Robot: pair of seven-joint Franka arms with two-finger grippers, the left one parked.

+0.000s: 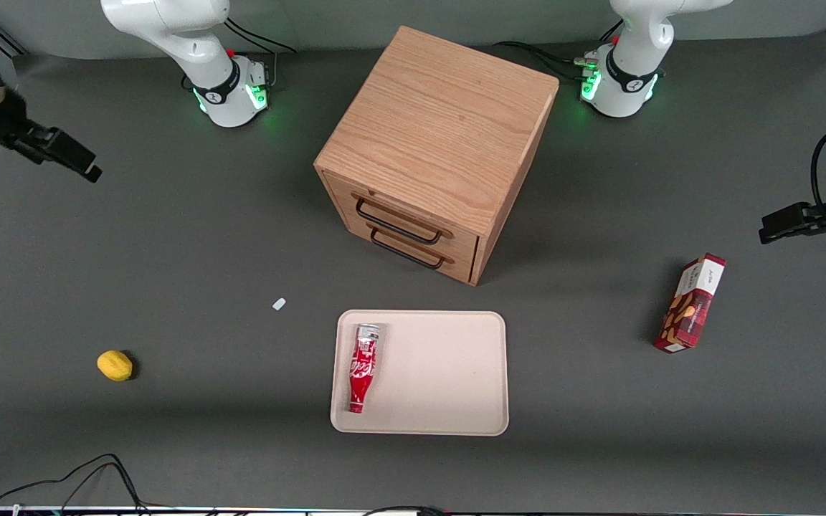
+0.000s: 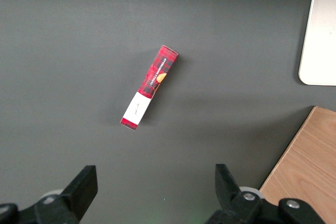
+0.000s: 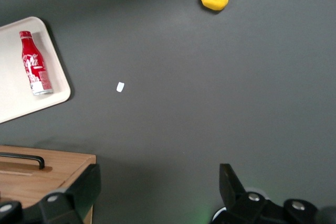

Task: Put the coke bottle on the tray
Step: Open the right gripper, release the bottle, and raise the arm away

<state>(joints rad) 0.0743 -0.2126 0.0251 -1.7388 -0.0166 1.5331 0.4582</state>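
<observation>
Tool (image 1: 87,168) is still moving, high at the working arm's end of the bench (image 1: 169,251), fingers (image 3: 79,187) spread apart, nothing between them. From where I sit the job looks done: coke bottle (image 1: 362,368) lies flat on the tray (image 1: 449,373), well away from the tool, along the tray edge that faces the tool's end. Its capped neck points toward the front camera, silver base toward the wooden drawer cabinet (image 1: 434,143). Whole bottle is inside the rim, not overhanging.

Step in hand, as I read it: release complete, retreat still under way, arm clear. Next move calls for nothing beyond holding position; I'd just confirm the bottle isn't rolling, since it's on its side near the rim.

Other stuff: lemon (image 1: 115,365) on the bench, nearer the tool than the tray is, nearer the front camera than the tool. Small white scrap (image 1: 279,304) between lemon and tray. Red snack box (image 1: 690,304) toward the parked arm's end. None in the way.
</observation>
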